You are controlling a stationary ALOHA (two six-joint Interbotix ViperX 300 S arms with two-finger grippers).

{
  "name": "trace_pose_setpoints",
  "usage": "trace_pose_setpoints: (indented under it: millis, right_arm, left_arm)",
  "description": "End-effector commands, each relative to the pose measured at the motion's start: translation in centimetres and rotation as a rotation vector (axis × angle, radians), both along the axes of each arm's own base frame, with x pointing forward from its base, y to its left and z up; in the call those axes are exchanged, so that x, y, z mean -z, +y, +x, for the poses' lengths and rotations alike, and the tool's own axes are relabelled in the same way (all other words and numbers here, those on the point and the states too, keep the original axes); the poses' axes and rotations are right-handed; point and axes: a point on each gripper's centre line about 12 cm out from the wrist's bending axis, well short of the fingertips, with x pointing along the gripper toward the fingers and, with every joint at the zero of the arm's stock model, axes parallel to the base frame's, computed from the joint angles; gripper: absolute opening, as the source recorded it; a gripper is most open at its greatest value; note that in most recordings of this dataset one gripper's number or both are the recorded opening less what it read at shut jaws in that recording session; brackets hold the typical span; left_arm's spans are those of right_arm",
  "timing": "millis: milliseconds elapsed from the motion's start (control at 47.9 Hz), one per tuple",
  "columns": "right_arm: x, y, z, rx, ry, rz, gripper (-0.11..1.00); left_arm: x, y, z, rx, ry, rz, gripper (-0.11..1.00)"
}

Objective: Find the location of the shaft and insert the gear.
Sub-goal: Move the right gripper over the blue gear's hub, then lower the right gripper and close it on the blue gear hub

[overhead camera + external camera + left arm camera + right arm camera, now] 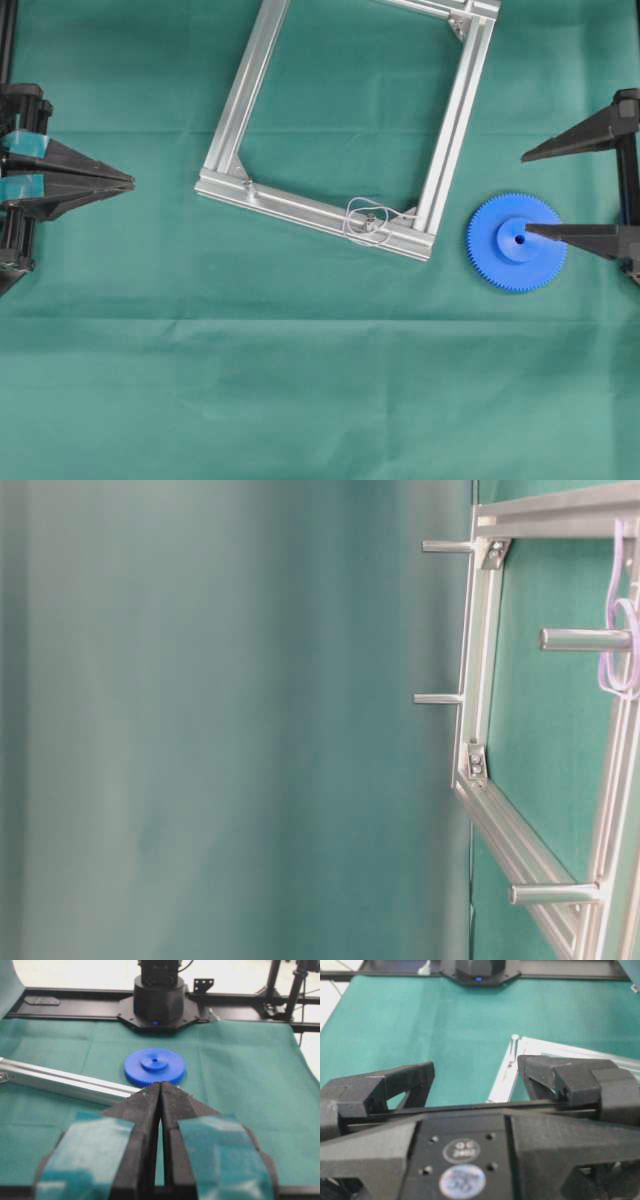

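Black right end effector (524, 195) spread wide

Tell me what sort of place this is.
Probably a robotics lab bench: two arms' grippers, left and right, face across a green cloth holding an aluminium frame and a blue gear.

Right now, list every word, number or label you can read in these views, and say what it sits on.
"QC", with a blurred line of digits under it: round sticker on the right gripper body, right wrist view.
Shiny round sticker below it: too blurred to read.
Gear, frame, cloth: no text.
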Motion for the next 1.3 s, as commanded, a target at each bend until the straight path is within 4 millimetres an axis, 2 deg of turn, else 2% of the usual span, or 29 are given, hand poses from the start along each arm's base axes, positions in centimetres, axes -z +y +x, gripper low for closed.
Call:
trace_pose_setpoints:
  millis: [0, 230, 543, 815, 1024, 1274]
  right_arm:
    - [-0.8, 0.0, 0.3, -0.001, -0.009, 0.0, 0.92]
    - [0.5, 0.0, 0.0, 0.011, 0.112, 0.043, 0.92]
    - [3.1, 0.0, -1.4, 0.091, 0.468, 0.178, 0.92]
    - [5.7, -0.1, -2.7, 0.155, 0.74, 0.207, 0.92]
    - [6.9, -0.1, -2.3, 0.162, 0.801, 0.204, 0.92]
    - [8.9, 0.2, -0.7, 0.151, 0.856, 0.193, 0.92]
  left_arm:
    - [-0.7, 0.0, 0.3, -0.002, -0.015, -0.004, 0.0]
    - [-0.7, 0.0, 0.3, -0.002, -0.015, -0.004, 0.0]
    - [-0.5, 0.0, 0.3, -0.002, -0.008, -0.003, 0.0]
    - [-0.5, 0.0, 0.3, -0.002, -0.008, -0.001, 0.0]
    - [-0.5, 0.0, 0.3, -0.002, -0.006, -0.001, 0.0]
    - [-0.4, 0.0, 0.3, -0.002, -0.005, -0.001, 0.0]
